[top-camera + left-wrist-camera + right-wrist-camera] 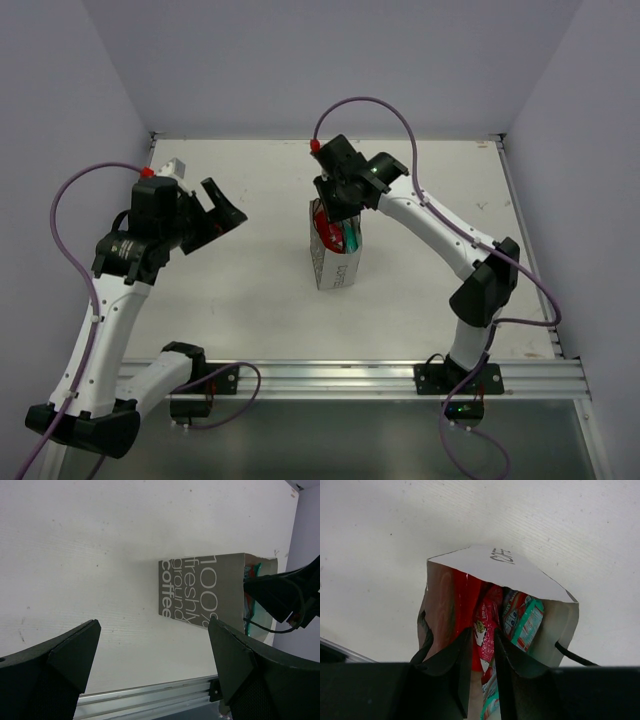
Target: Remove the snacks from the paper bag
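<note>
Your count: 1 grey-beige paper bag | 1 bright red foil packet | 1 pink-red foil packet | 1 teal foil packet

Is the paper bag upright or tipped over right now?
Upright: the paper bag stands on its base, mouth up. Right wrist view looks down into it: snack packets inside, right gripper part open above them.

1. Bench: white, matte, with a few faint dark specks and scuffs; one mark is near the right edge.
2. Aluminium rail: slotted, silver, runs along the bench's near edge.
3. Walls: plain pale lilac-grey, closing the bench at back, left and right.
4. Dark grey surface on the near side of the rail.
</note>
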Robot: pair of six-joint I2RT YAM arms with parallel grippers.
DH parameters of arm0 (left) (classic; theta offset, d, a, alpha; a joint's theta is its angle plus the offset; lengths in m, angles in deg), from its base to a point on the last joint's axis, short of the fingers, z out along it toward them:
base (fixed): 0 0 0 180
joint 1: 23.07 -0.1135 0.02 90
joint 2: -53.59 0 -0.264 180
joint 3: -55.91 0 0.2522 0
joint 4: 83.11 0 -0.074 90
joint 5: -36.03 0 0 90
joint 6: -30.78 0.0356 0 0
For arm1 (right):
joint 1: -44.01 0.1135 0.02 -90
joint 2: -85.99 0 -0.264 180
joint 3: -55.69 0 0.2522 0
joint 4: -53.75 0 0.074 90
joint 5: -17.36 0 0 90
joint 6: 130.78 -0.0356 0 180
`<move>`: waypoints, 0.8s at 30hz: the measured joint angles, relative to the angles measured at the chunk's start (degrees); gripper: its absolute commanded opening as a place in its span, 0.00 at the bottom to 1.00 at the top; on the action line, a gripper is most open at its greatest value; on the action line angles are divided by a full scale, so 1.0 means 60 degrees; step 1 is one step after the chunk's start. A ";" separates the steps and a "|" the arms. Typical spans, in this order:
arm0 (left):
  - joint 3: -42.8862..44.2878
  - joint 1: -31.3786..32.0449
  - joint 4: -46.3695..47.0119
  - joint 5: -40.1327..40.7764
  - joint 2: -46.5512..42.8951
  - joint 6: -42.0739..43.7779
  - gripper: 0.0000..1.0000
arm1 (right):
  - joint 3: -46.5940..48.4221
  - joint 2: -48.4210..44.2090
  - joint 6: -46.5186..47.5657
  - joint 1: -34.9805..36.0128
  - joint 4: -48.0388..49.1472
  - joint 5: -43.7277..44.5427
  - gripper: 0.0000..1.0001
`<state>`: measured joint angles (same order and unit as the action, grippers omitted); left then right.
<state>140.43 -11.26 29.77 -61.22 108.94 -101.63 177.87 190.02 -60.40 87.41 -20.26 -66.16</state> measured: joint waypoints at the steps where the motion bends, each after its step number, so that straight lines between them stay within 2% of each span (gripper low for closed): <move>1: -0.0015 0.0000 0.0000 0.0000 -0.0007 0.0000 0.98 | 0.0004 0.0069 0.0015 0.0000 0.0007 0.0000 0.27; 24: -0.0062 0.0000 -0.0004 -0.0109 -0.0040 -0.0004 0.99 | -0.0062 0.0583 0.0222 0.0004 0.0324 0.0572 0.23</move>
<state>140.06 -11.26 29.74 -61.87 108.70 -101.65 177.50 193.52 -59.07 87.43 -18.31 -62.73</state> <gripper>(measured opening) 0.983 0.235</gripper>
